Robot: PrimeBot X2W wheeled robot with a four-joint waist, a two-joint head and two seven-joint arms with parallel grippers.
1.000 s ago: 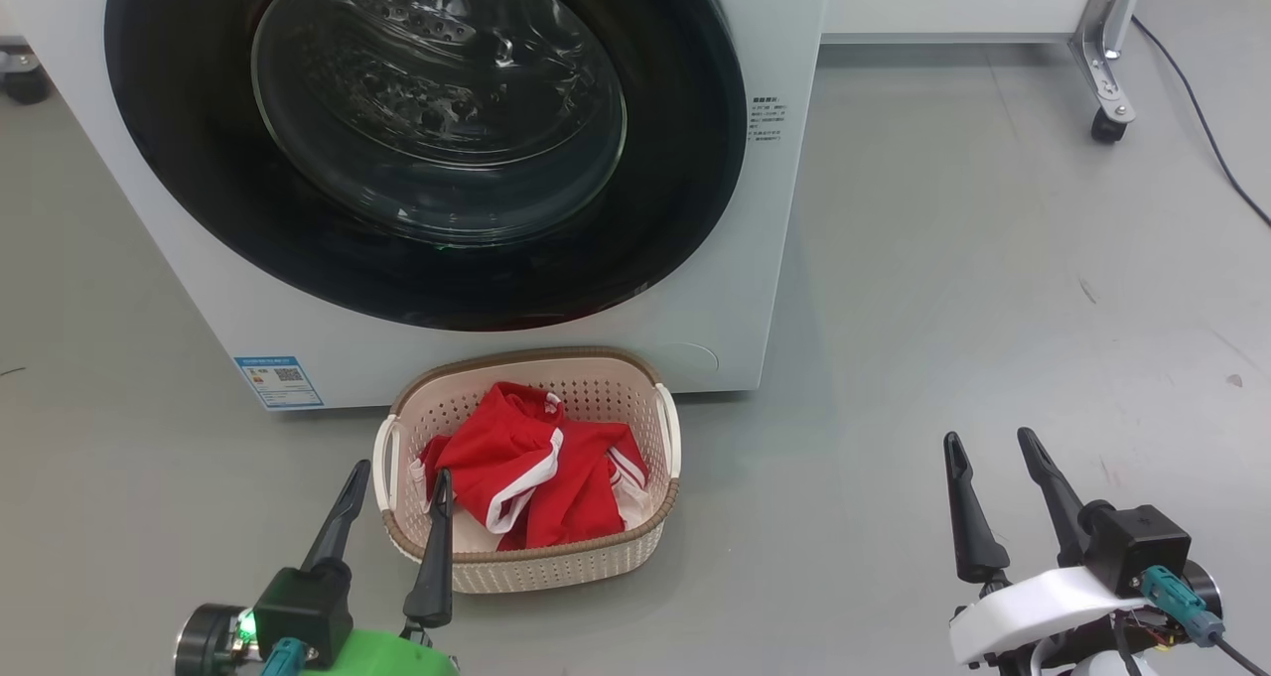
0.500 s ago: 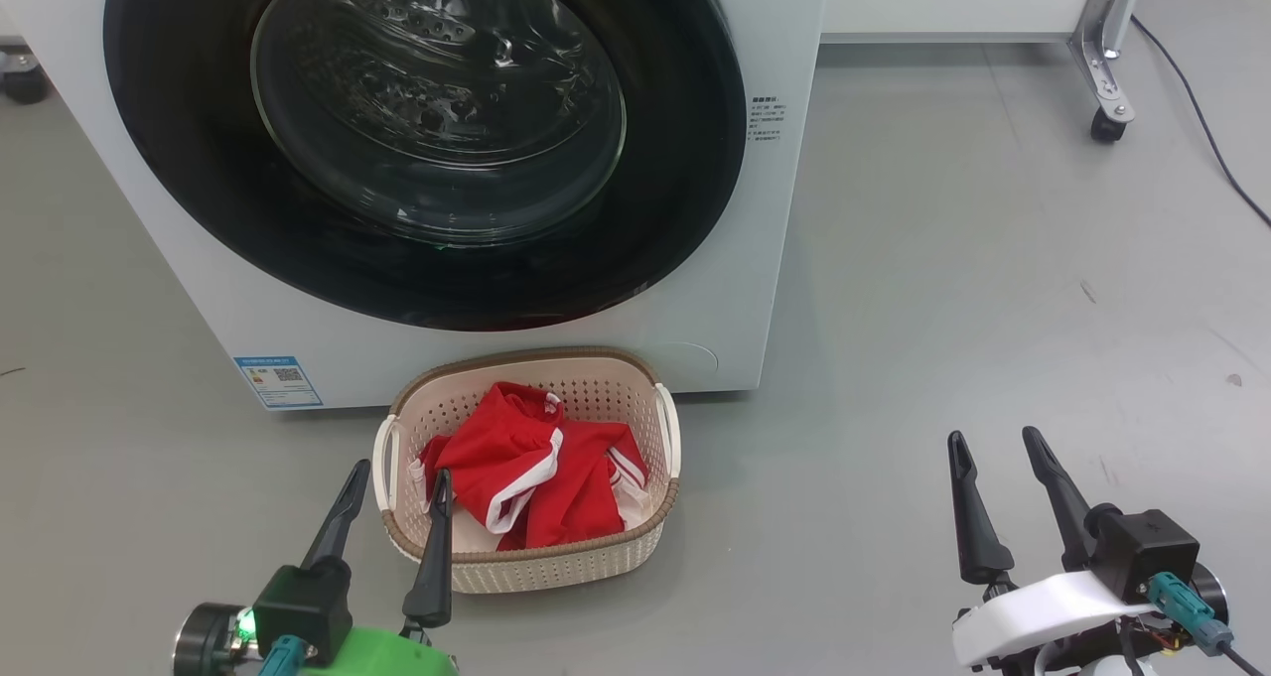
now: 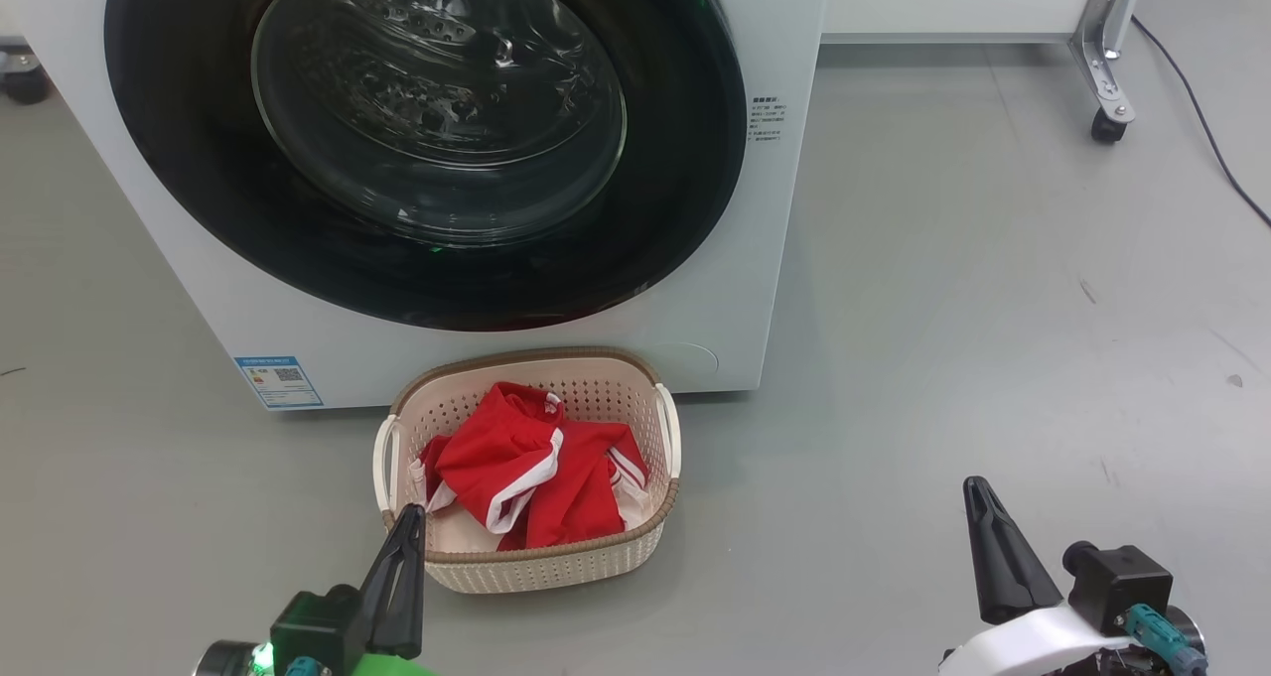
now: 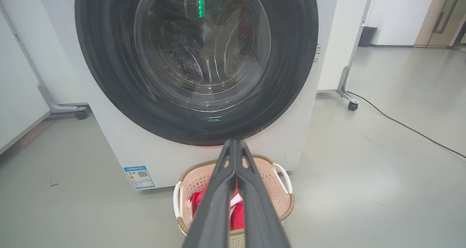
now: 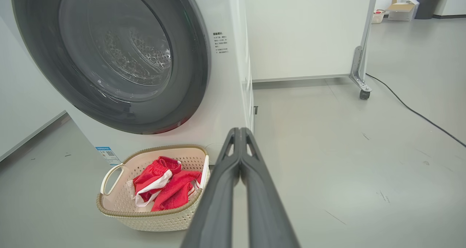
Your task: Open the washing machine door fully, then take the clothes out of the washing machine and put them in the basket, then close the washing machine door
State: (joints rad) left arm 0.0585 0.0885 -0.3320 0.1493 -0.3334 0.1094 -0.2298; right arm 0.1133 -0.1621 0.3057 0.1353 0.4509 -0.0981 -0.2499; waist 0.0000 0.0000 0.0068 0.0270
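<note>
Nearest, at the lower left of the head view, the left gripper (image 3: 409,515) has its two dark fingers pressed together into one point, with nothing between them. The tip overlaps the near left rim of the basket (image 3: 526,356); whether it touches the rim cannot be told. At the lower right, the right gripper (image 3: 977,487) is clenched the same way and empty, over bare grey floor (image 3: 943,309) and well apart from the basket. Each wrist view shows its own fingers meeting at the tips.

The basket stands on the floor just in front of the washer (image 3: 328,338), near its lower edge. The clothes (image 3: 516,477) lie heaped inside it, red with white trim, below the brown rim. A white handle shows on each side.

Behind it, the washer's white front carries a small blue label (image 3: 279,381) at the lower left corner. The door (image 3: 675,209) sits flat against the front, closed, and the perforated steel drum shows through its glass bowl.

Farther back on the right, a white panel stands on a metal leg with a caster (image 3: 1106,125), and a black cable (image 3: 1201,120) runs across the floor.
</note>
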